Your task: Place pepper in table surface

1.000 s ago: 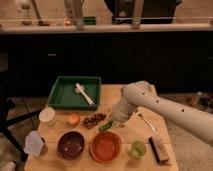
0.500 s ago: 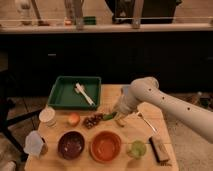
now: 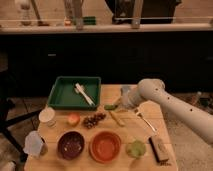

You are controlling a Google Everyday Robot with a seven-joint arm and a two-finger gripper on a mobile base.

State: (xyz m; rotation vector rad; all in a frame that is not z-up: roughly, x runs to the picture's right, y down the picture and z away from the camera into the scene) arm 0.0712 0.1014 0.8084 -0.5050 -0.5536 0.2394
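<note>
Dark-green slim pepper [image 3: 109,106] pinched by closed gripper [image 3: 115,104] over table surface [image 3: 131,131].

We've got a green tray [image 3: 64,96] at the back left, a white utensil [image 3: 84,94] lying inside. Along the front we see a dark bowl [image 3: 70,144], an orange bowl [image 3: 105,146] and a light-green cup [image 3: 135,148].

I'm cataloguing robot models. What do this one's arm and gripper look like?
The arm is off-white, built of rounded tubular segments with a bulbous joint and a few small dark dots along its shell. The gripper, over the table surface right of the green tray, looks darker and greyish. No cables show.
</note>
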